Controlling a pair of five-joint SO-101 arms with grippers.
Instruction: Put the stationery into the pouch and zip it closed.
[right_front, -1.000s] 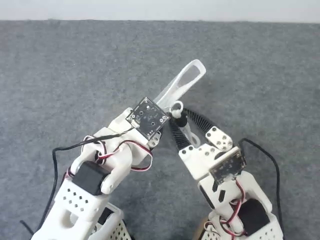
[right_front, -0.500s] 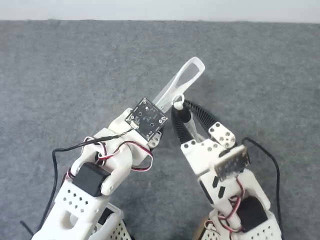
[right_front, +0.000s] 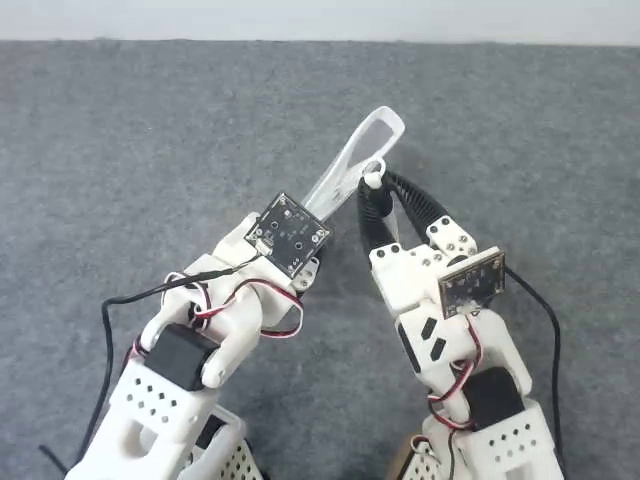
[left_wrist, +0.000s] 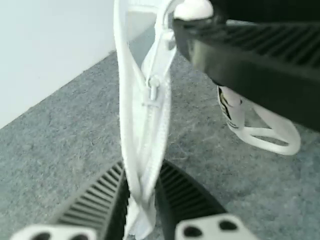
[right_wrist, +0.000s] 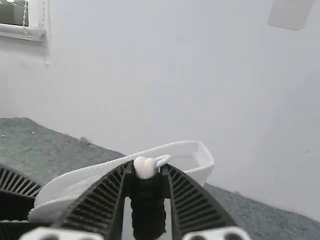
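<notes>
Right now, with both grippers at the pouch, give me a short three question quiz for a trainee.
1. True or false: neither gripper touches the pouch.
2. The right gripper is shut on: A) a pen, B) the zipper pull, C) nothing.
3. Which gripper clamps the end of the pouch itself?
Key: 1 false, both hold it up. 2 B. 3 the left gripper.

In the high view, the left arm's wrist board (right_front: 290, 235) is covering the pouch's (right_front: 352, 160) end toward the worktop's near edge. The right tool (right_front: 374, 190) is hiding most of the zip pull (right_wrist: 144, 168) it is pinching, and the pouch's contents are showing too faintly to tell.
</notes>
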